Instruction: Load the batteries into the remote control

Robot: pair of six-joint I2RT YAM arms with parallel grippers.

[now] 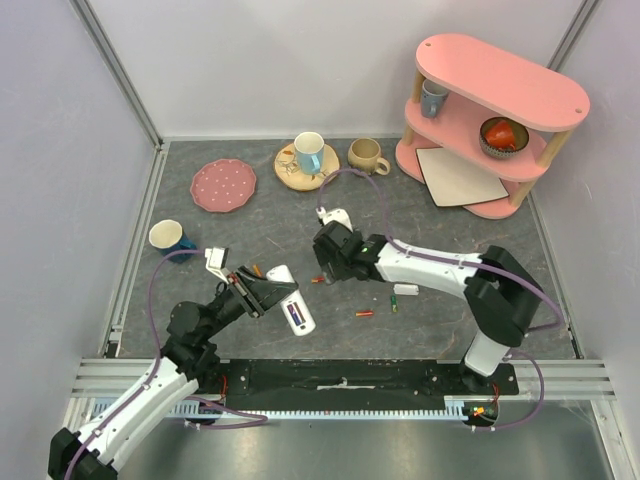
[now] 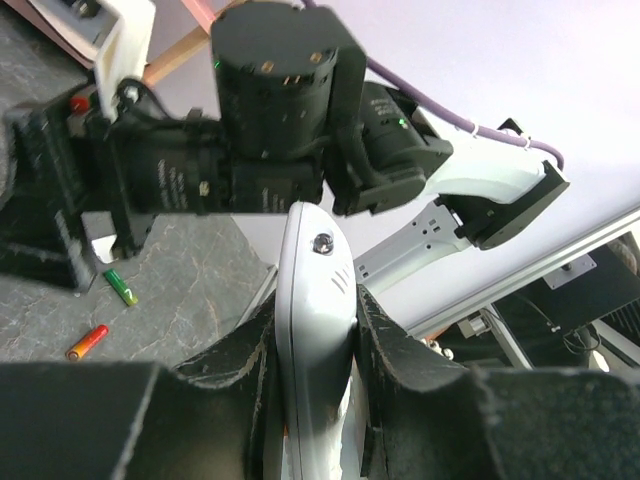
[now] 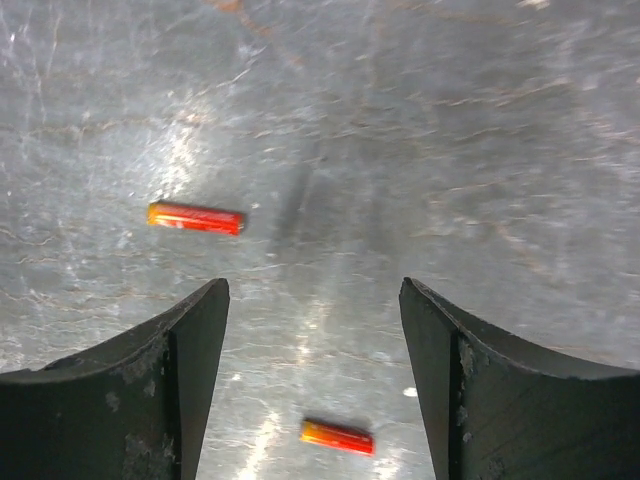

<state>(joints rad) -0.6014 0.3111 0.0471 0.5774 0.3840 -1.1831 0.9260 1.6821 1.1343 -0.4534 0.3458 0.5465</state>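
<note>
From above, the left fingers [image 1: 258,290] are closed on the remote control [image 1: 292,305], which looks to be held up off the surface [image 1: 440,240], its long body slanting toward the near edge. The right fingers [image 1: 328,268] hang low just beside it, over a red-orange battery [image 1: 318,280]. A second red-orange battery [image 1: 365,313] and a green battery [image 1: 393,305] lie loose further right, near a small white piece [image 1: 405,290] (possibly the battery cover, too small to tell). How far the right fingers are spread cannot be read from here.

The left wrist view shows the grip itself. The remote is clamped edge-on between the two dark pads, its white end pointing at the right arm's wrist. The battery bay is visible from above, and it is open.

Only the right wrist view settles the other hand. Its fingers are wide apart and empty, with a near battery [image 3: 337,437] low in the gap and a far battery [image 3: 195,217] ahead to the left.

I judge the step in hand to be picking up the first battery. The next move calls for centring on one battery, descending, and closing across its thin width.
</note>
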